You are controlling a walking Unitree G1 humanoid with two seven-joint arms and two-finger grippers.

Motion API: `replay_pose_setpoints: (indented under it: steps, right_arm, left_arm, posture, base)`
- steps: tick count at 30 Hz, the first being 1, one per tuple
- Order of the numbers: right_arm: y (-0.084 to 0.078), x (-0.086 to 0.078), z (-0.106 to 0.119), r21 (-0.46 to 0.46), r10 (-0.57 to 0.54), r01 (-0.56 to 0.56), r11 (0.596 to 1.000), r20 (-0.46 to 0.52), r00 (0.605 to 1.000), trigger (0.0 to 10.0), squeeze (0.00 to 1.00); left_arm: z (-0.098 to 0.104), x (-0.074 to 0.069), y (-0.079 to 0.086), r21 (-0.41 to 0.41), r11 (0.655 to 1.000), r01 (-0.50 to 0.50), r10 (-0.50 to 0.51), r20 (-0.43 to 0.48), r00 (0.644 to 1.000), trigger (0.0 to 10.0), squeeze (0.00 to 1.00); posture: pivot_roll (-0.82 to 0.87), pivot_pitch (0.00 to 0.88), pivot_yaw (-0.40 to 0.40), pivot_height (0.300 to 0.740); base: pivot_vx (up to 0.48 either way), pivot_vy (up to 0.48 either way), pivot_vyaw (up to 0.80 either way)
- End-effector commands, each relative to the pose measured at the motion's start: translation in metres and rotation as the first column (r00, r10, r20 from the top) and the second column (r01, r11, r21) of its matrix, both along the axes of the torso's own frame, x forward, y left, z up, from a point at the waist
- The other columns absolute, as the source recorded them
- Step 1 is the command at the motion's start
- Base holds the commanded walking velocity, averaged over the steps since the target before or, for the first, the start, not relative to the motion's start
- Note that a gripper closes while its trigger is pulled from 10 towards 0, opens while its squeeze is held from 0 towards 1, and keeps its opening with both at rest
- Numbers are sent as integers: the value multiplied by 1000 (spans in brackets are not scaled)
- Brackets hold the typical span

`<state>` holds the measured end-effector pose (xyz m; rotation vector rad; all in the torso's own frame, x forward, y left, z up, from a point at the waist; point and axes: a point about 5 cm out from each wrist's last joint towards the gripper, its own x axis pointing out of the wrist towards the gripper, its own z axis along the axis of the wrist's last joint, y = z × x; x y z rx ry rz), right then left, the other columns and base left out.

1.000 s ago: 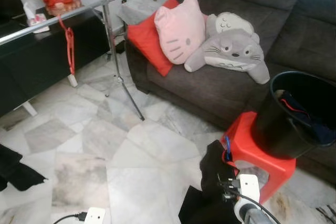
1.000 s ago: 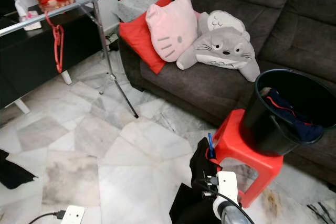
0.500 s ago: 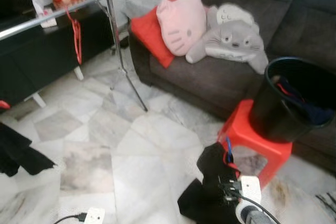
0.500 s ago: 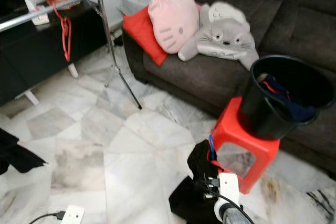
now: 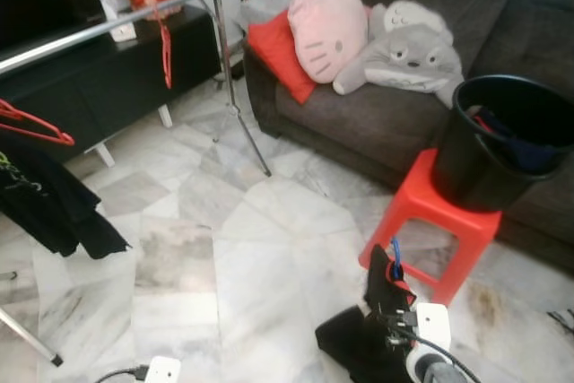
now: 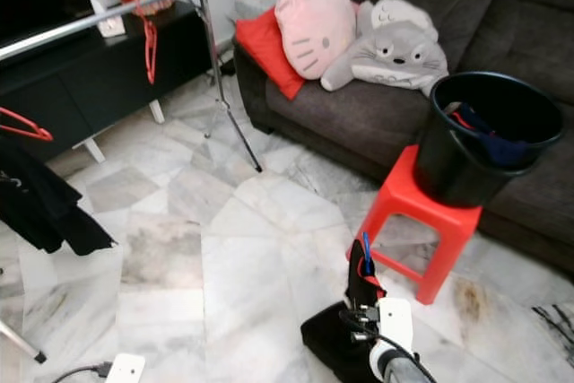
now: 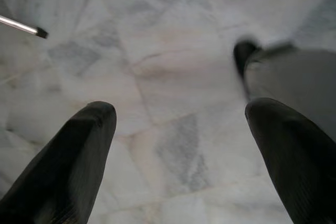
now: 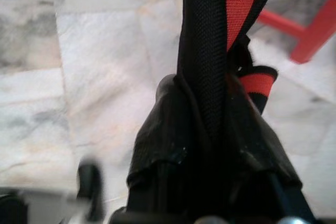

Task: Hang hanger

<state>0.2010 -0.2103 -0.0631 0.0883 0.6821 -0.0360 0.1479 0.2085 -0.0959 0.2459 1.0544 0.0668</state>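
My right gripper point(image 5: 391, 295) is low at the right, shut on a black garment with red trim point(image 5: 363, 343) that droops to the marble floor. A blue hanger hook point(image 5: 395, 251) pokes up from the bundle. In the right wrist view the black and red fabric point(image 8: 215, 77) is pinched between the fingers. The metal clothes rail point(image 5: 117, 24) runs across the far left, with a bare red hanger point(image 5: 166, 42) on it. Nearer, another red hanger point(image 5: 36, 125) carries a black shirt point(image 5: 45, 199). My left gripper point(image 7: 181, 111) is open above the floor, holding nothing.
A black bucket point(image 5: 466, 181) of clothes sits on a red stool point(image 5: 430, 217) just beyond my right gripper. A dark sofa point(image 5: 359, 118) with cushions stands behind. A black cabinet point(image 5: 90, 87) lies behind the rail, a rail foot point(image 5: 54, 361) and a white part of my left arm at the near left.
The camera has pulled back and turned, bringing the near red hanger with its black shirt into view at the left. My right gripper still holds the black garment.
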Motion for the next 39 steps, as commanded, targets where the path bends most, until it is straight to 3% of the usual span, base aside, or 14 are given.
replay_pose_setpoints:
  steps: [1, 7, 14, 39]
  right_arm:
    - [0, 9, 7, -10, 5, -5, 1000, 55, 998, 10000, 0]
    - [0, 12, 10, -21, 16, -14, 1000, 79, 997, 10000, 0]
    - [-1, 14, 12, -33, 27, -24, 999, 102, 994, 10000, 0]
    - [5, 38, 30, -53, 63, -53, 997, 210, 976, 10000, 0]
  left_arm:
    - [1, 0, 6, 16, 1000, 4, -4, -6, 1000, 10000, 0]
    - [1, -1, 6, 16, 1000, 4, -4, -7, 1000, 10000, 0]
    - [1, -1, 5, 17, 1000, 5, -5, -8, 1000, 10000, 0]
    - [5, 13, 2, 12, 1000, -12, 11, 21, 1000, 10000, 0]
  posture:
    - [-181, 13, -3, 740]
    - [-182, 14, -2, 740]
    - [-183, 12, -4, 740]
    - [-173, 0, -20, 740]
  base:
    - [-352, 0, 0]
    - [-352, 0, 0]
    - [0, 0, 209]
    - [0, 0, 800]
